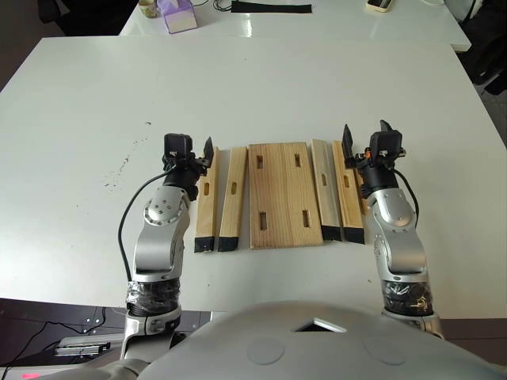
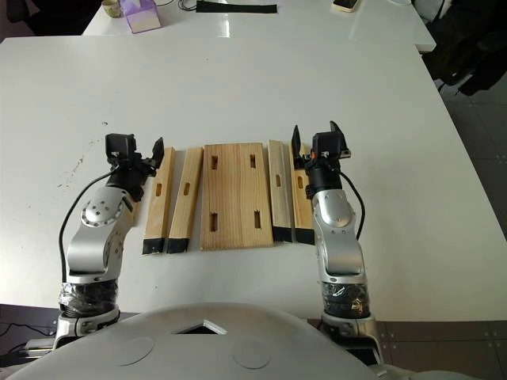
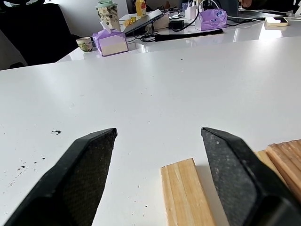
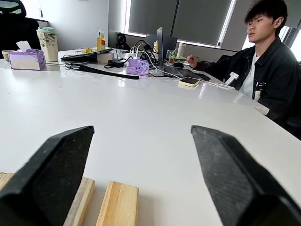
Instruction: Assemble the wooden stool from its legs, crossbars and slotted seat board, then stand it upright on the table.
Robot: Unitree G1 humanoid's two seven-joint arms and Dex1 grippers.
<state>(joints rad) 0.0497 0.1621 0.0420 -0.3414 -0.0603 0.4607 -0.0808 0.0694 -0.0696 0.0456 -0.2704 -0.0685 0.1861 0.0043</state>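
Seat board (image 1: 285,194) lies flat on the worktop (image 1: 277,87), slots facing up. Left slat pair (image 1: 207,198) lies at its 9 o'clock and right slat pair (image 1: 347,190) at its 3 o'clock. Left gripper (image 3: 158,133) has its fingers spread open at the outer left slat's far end. Right gripper (image 4: 141,128) has its fingers spread open at the right pair's far ends.

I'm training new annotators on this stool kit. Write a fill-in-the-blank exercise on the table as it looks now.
1. The seat board has ___ slots cut through it.
2. The number of wooden strips lying on the robot's left of the board is ___.
3. The left gripper and the right gripper are both ___, holding nothing.
Missing words: four; three; open.
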